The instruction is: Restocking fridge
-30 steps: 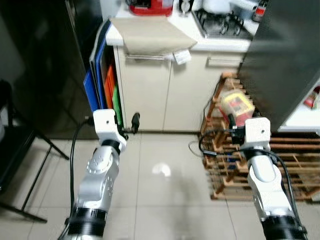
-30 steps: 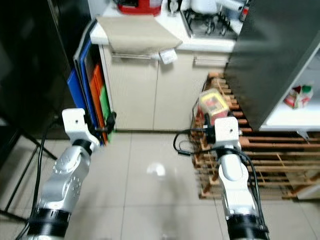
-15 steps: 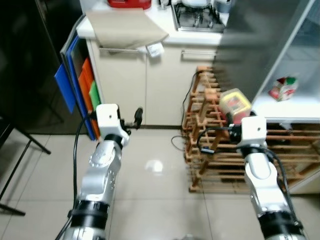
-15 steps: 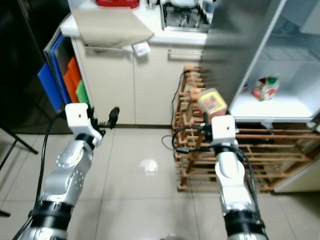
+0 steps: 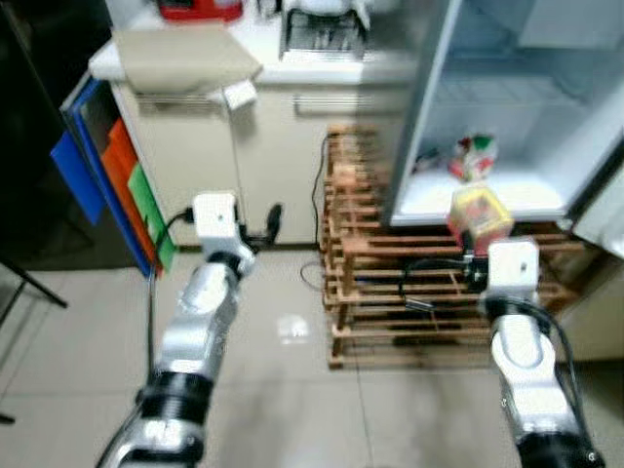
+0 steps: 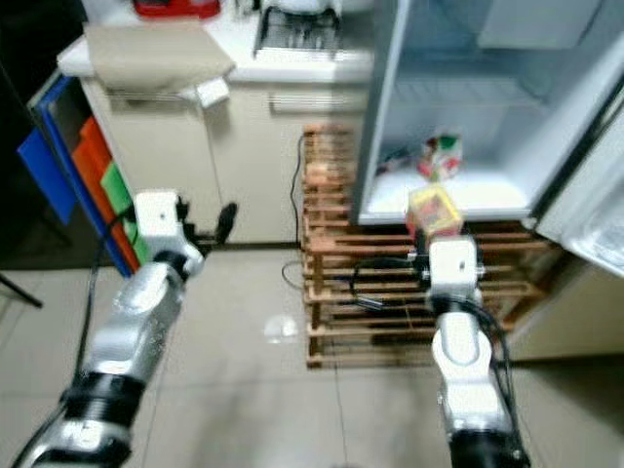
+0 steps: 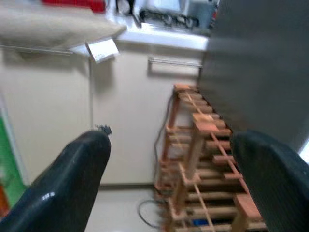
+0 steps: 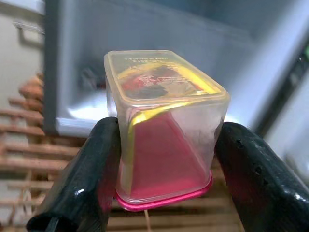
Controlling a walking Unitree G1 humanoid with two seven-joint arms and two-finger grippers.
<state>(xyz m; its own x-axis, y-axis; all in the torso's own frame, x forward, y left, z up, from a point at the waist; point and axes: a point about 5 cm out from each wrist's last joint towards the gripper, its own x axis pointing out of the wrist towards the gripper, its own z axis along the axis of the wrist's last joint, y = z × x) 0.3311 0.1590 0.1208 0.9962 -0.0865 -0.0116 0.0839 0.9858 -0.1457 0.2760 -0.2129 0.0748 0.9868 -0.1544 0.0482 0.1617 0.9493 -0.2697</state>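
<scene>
At one o'clock, open white fridge (image 5: 507,200). Right gripper (image 8: 164,159) clamps clear pink-based plastic tub (image 8: 161,130); keep level, clear shelf lip. Left gripper (image 7: 169,169) spread, empty.

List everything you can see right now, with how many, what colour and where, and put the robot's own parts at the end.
Fridge: one, white inside, door open, ahead on the robot's right.
Carton: one, red, green and white, on the fridge shelf.
Wooden rack: one, brown slats, on the floor below the fridge shelf.
Cabinet: one, cream, ahead under a white counter.
Cloth: one, beige, draped over the counter edge.
Boards: several, blue, orange and green, upright beside the cabinet.
Stove: one, on the counter, blurred.
Plastic container: one, clear with pink lid, yellow and red contents, in the right gripper.
Left gripper: open, holding nothing, raised toward the rack.
Right gripper: shut on the container before the fridge.
</scene>
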